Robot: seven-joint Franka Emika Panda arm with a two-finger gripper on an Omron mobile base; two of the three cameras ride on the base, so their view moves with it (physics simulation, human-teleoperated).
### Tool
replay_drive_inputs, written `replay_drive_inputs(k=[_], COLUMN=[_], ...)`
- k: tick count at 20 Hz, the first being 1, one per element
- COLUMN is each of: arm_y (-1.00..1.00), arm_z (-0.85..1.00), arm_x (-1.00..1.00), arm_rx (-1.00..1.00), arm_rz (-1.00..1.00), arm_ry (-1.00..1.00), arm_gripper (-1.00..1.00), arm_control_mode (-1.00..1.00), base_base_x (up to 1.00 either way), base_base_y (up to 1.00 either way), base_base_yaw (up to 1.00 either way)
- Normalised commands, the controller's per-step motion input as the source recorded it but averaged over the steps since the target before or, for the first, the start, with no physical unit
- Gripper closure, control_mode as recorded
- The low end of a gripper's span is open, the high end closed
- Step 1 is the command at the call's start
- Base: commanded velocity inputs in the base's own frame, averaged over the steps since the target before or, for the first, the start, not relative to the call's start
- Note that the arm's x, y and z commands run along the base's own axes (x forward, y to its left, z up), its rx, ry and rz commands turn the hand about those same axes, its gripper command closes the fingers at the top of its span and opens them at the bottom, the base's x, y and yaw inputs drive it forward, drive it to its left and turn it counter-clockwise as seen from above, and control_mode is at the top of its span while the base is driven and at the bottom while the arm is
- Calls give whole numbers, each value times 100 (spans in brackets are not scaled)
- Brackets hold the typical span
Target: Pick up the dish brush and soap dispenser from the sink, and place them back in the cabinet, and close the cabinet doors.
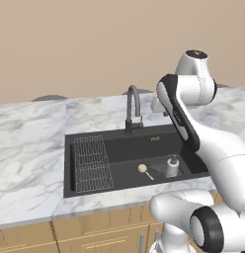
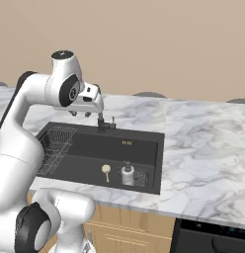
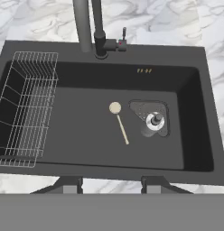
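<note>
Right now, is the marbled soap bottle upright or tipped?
Upright: the grey-white marbled soap bottle stands on the black sink floor, pump on top.

No legible text; small unreadable gold mark on the sink (image 3: 195, 113) wall.

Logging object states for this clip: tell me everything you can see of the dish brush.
The dish brush is small, with a round cream head and a thin, straight pale handle that looks like wood or plastic. It lies flat on the black floor of the sink, head toward the faucet side, handle angled toward the front rim. It sits just beside the soap dispenser, apart from it, and well clear of the wire rack. Nothing but the basin floor touches it; the gripper hangs above the sink.
</note>
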Motion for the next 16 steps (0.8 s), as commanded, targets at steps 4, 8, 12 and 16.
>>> replay_drive_inputs(k=[4, 8, 12, 16], arm_y=[-4, -33, -48, -41], arm_z=[0, 0, 0, -2], arm_x=[0, 0, 0, 0], arm_rx=[0, 0, 0, 0], arm_rz=[0, 1, 1, 1], arm_ry=[0, 0, 0, 0], arm_gripper=[-100, -100, -100, -100], arm_control_mode=[-100, -100, -100, -100], base_base_x=[0, 0, 0, 0], base_base_y=[0, 0, 0, 0], base_base_yaw=[0, 0, 0, 0])
